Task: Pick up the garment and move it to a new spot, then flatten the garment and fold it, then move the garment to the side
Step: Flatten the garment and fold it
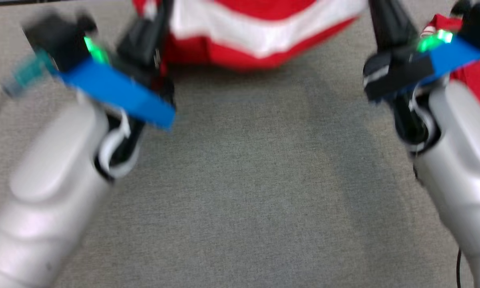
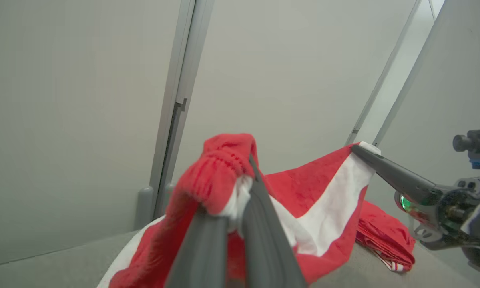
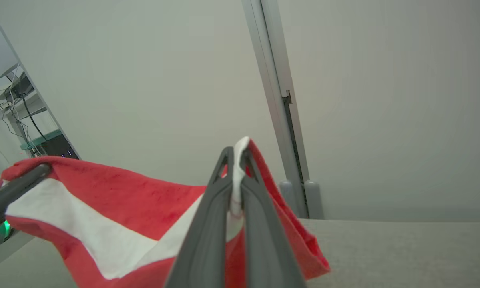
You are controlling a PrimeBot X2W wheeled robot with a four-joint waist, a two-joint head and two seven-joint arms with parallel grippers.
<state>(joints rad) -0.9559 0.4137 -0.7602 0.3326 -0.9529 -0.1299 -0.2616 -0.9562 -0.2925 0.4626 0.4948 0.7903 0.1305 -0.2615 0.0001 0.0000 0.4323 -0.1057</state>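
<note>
The garment [image 1: 264,36] is red cloth with a broad white band, stretched and sagging between both grippers above the grey table. My left gripper [image 1: 159,20] is shut on one bunched red corner, seen close in the left wrist view [image 2: 250,168]. My right gripper [image 1: 384,18] is shut on the other corner, with a white edge pinched between its fingertips [image 3: 235,156]. In the left wrist view the garment [image 2: 316,200] hangs down to the table. The head view is blurred.
The grey cloth tabletop [image 1: 244,180] lies below the arms. A red bundle with a striped edge [image 2: 384,236] lies on the table by the right arm; whether it belongs to the garment I cannot tell. Pale partition walls with a metal post [image 3: 280,112] stand behind.
</note>
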